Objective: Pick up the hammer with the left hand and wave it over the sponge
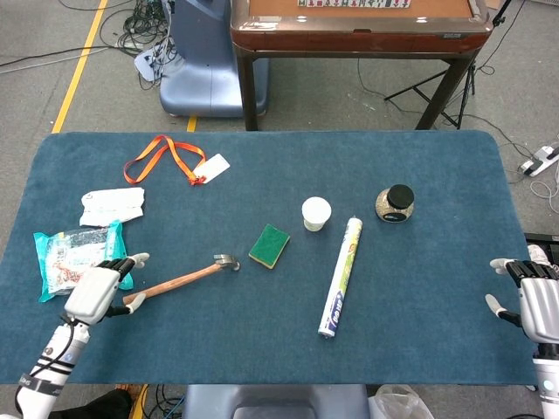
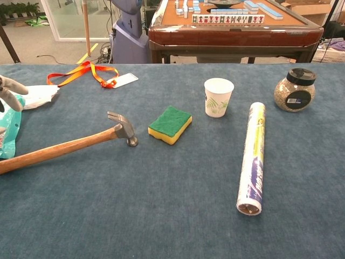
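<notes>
A hammer (image 1: 183, 279) (image 2: 64, 147) with a wooden handle and a steel head lies flat on the blue table, head toward the sponge. The green and yellow sponge (image 1: 269, 245) (image 2: 170, 124) sits just right of the hammer head. My left hand (image 1: 94, 292) hovers over the free end of the handle, fingers apart and holding nothing; several fingertips show at the left edge of the chest view. My right hand (image 1: 534, 301) is open at the table's right edge, far from both objects.
A teal snack bag (image 1: 74, 257) and a white packet (image 1: 112, 206) lie left of the hammer. An orange lanyard (image 1: 166, 157), paper cup (image 1: 316, 213), foil roll (image 1: 341, 276) and a black-lidded jar (image 1: 395, 203) are spread across the table.
</notes>
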